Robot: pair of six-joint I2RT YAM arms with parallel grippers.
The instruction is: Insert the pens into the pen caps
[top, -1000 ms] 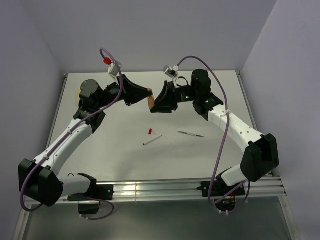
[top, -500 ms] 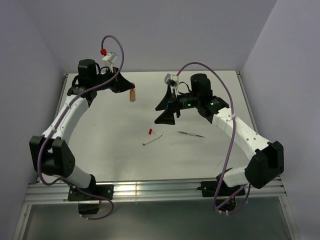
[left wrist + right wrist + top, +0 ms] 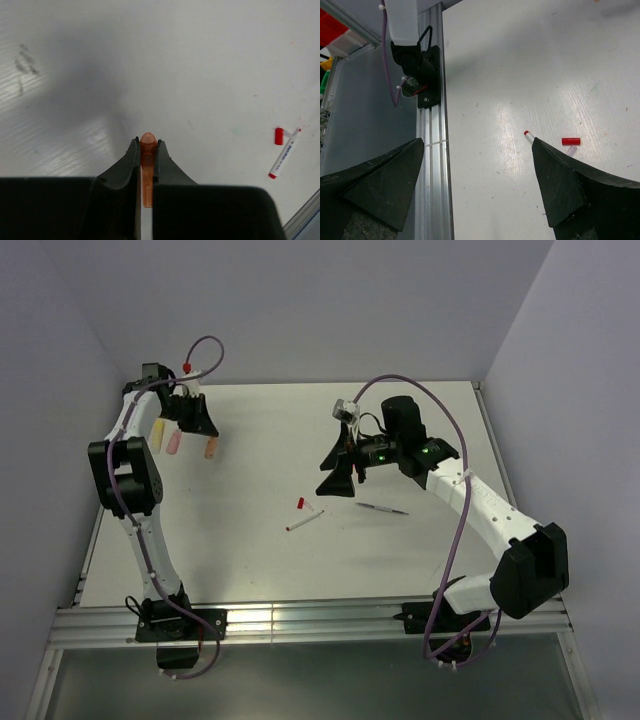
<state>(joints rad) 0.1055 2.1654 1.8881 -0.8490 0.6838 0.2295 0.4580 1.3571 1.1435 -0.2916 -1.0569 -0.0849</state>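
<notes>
Lying nearest the arm bases, the white pen [image 3: 305, 521] rests flat on the table [image 3: 420, 420] with its red tip bare. The red cap [image 3: 300, 504] sits just beside its far end, apart from it. Both look light, stiff and smooth, so they will likely skid or roll at a nudge. I would take the pen around mid-barrel, leaving the red tip free. The cap is best pinched across its sides with the open mouth exposed. It is tiny, so a squeeze off centre could shoot it out.

A little to the right lies the thin grey pen [image 3: 382, 508], also flat. It is slender enough to slip between the fingers unless they come down squarely over it.

Just beyond these, the right gripper [image 3: 478, 142] hangs above the table with its fingers spread wide, holding nothing. The red cap and the white pen's tip show below it.

Farthest off, at the table's far left, the left gripper [image 3: 147, 141] is clamped on the orange pen [image 3: 147, 155]. The hold is along the barrel, with the rounded end poking past the fingertips. I cannot tell whether that end is a cap. The pink pen [image 3: 173, 441] and yellow pen [image 3: 157, 430] lie close beside it on the table. All three are stubby and tapered, and will probably wedge out of a grip taken on the narrowing part.
</notes>
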